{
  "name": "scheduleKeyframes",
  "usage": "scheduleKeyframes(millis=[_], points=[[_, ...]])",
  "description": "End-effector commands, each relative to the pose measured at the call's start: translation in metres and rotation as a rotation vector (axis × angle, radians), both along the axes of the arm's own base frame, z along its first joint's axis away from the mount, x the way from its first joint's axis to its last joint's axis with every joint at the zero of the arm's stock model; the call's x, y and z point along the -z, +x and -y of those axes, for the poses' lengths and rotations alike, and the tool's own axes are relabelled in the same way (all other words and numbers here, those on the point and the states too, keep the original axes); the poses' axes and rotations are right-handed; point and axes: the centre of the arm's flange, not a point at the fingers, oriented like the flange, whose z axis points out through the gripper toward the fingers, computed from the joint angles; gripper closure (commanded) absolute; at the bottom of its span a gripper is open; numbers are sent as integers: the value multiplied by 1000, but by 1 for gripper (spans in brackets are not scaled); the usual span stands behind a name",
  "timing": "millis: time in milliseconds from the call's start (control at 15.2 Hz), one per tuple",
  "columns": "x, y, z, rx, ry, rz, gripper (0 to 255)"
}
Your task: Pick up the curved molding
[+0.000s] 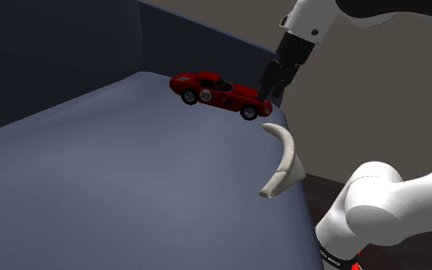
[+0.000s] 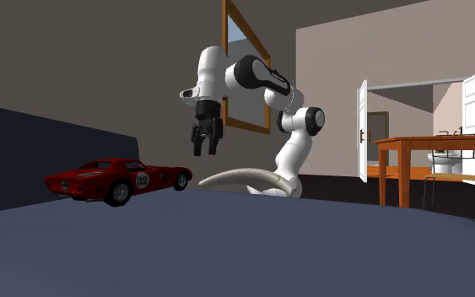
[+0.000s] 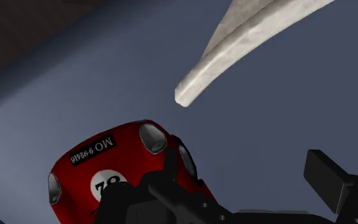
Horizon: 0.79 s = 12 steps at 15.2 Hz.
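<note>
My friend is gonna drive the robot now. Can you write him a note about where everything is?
Gripper: open, empty, hovering over one end of the red toy car.
Curved molding: pale, lying on the blue-grey surface near its edge, beside the car, untouched.
Done: nothing picked up yet.
Left: probably shift over the molding, lower, close, lift.

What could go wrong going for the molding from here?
1. The pincer, open, hangs over the red toy car, not the curved molding; descending here would likely hit the car.
2. The molding lies at the edge of the blue-grey surface; a nudge might push it off.
</note>
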Motion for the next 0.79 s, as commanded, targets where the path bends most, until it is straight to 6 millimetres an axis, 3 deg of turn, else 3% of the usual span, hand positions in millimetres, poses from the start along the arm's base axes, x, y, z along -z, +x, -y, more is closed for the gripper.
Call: scheduleKeyframes(millis=[0, 396, 726], points=[[0, 0, 0, 0, 0, 0, 0], [10, -53, -52, 566, -124, -120, 0], [21, -71, -111, 1037, -227, -220, 0]])
